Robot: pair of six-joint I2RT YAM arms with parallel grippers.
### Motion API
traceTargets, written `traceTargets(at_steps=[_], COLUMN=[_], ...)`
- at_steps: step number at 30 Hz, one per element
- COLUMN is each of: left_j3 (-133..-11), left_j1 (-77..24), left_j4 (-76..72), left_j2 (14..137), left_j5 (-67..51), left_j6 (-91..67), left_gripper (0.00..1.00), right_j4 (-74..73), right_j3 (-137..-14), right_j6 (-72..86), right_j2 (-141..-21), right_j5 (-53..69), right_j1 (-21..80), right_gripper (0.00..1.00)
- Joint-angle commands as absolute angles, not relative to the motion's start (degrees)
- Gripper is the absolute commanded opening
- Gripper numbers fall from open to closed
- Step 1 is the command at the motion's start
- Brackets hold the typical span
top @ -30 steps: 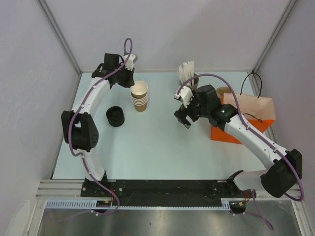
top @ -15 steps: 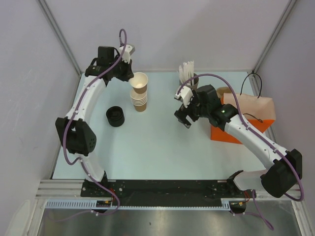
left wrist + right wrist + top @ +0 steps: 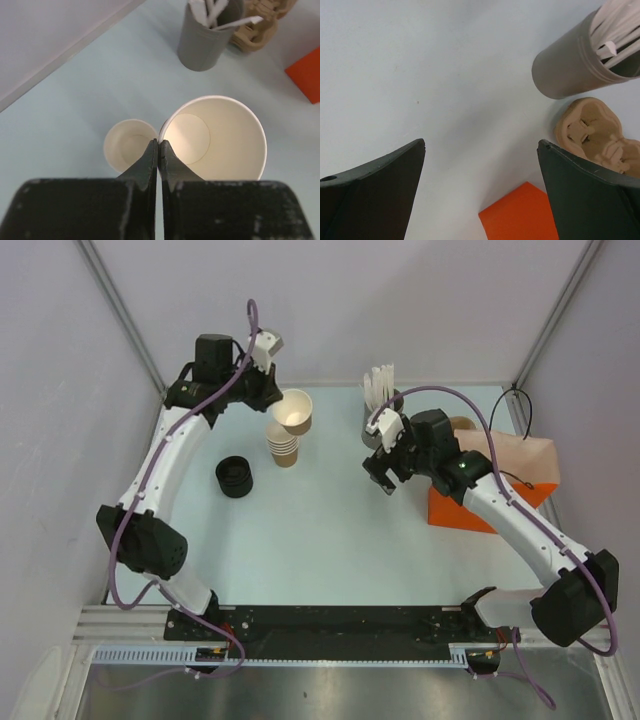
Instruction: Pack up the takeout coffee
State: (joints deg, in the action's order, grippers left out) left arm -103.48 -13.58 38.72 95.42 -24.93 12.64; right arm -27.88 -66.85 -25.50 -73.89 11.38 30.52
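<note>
No lidded coffee cup shows in any view. My left gripper (image 3: 273, 398) is shut on the rim of a single lidless tan cup (image 3: 294, 412) and holds it tilted just above the stack of lidless cups (image 3: 284, 446). In the left wrist view the fingertips (image 3: 158, 142) pinch the cup's (image 3: 215, 135) rim, with the stack (image 3: 127, 147) below on the left. A stack of black lids (image 3: 235, 477) sits on the table left of the cups. My right gripper (image 3: 386, 476) is open and empty, hovering left of the orange paper bag (image 3: 490, 495); it also shows in the right wrist view (image 3: 481, 142).
A grey holder with white sticks (image 3: 382, 405) stands at the back, seen too in the right wrist view (image 3: 570, 65). A tan pulp cup carrier (image 3: 597, 135) lies beside it, next to the bag's orange corner (image 3: 520, 215). Walls close in on the left, back and right.
My left gripper has lifted one cup off the stack, up and to the right, and tilted it. My right gripper has shifted slightly toward the back right.
</note>
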Motion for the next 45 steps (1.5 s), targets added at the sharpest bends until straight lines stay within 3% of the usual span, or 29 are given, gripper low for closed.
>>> traceTargets(at_steps=[1, 15, 26, 45], left_j3=[-99.0, -78.1, -68.3, -66.0], left_j1=[-18.8, -30.1, -31.5, -31.4], left_j4=[39.1, 29.4, 24.9, 17.0], left_j2=[91.6, 91.0, 92.4, 97.0], left_j5=[-27.7, -29.9, -32.1, -31.3], left_j6=[14.9, 16.3, 19.9, 17.5], left_gripper=[0.02, 0.02, 0.01, 0.02], right_j4=[-24.3, -22.9, -23.2, -23.6], right_j3=[-67.1, -67.0, -67.0, -67.0], right_j6=[-24.1, -21.3, -21.7, -22.2], right_j2=[-71.3, -67.9, -68.3, -68.9], right_j5=[9.9, 10.9, 11.3, 11.4], right_j1=[28.2, 20.5, 20.3, 20.2], right_gripper=[1.00, 1.00, 1.00, 1.00])
